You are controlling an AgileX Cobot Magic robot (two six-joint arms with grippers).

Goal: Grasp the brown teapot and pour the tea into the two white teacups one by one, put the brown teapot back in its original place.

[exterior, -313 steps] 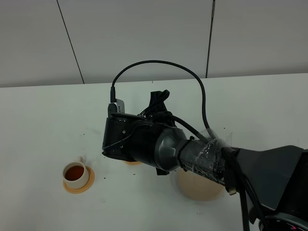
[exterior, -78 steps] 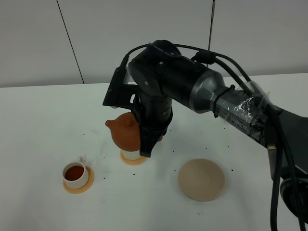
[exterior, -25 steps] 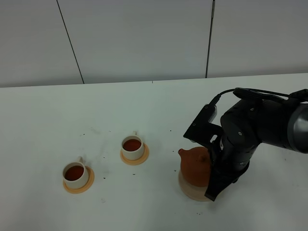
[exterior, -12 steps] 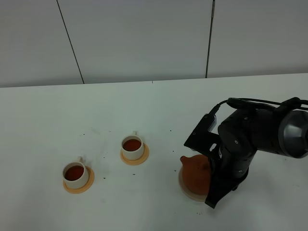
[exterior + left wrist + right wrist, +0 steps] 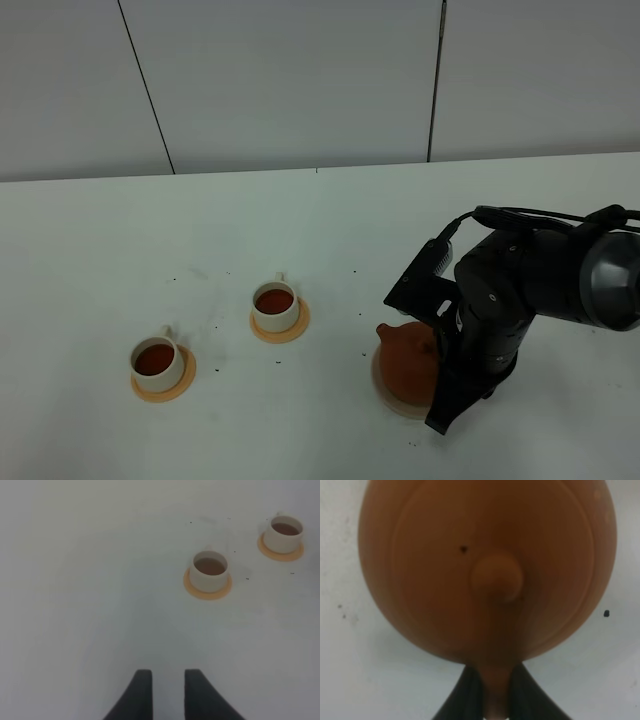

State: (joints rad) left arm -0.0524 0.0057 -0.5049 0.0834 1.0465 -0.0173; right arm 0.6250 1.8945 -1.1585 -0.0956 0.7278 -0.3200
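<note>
Looked like matt unglazed clay on the brown teapot [image 5: 485,570], smooth with faint turning rings; glossy glazed ceramic on the two white teacups [image 5: 210,570] [image 5: 284,532]; matt on the orange coasters [image 5: 207,589]; smooth matt white on the table [image 5: 300,230], speckled dark; black plastic on the right gripper [image 5: 490,692]

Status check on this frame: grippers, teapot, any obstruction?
Right gripper shut on brown teapot handle, teapot down on beige mat. Left gripper idle. Both teacups filled. Nothing in the way.

bare table [image 5: 90,250] all around (only two teacups [image 5: 275,307] and the teapot, on their mats, interrupt it).
</note>
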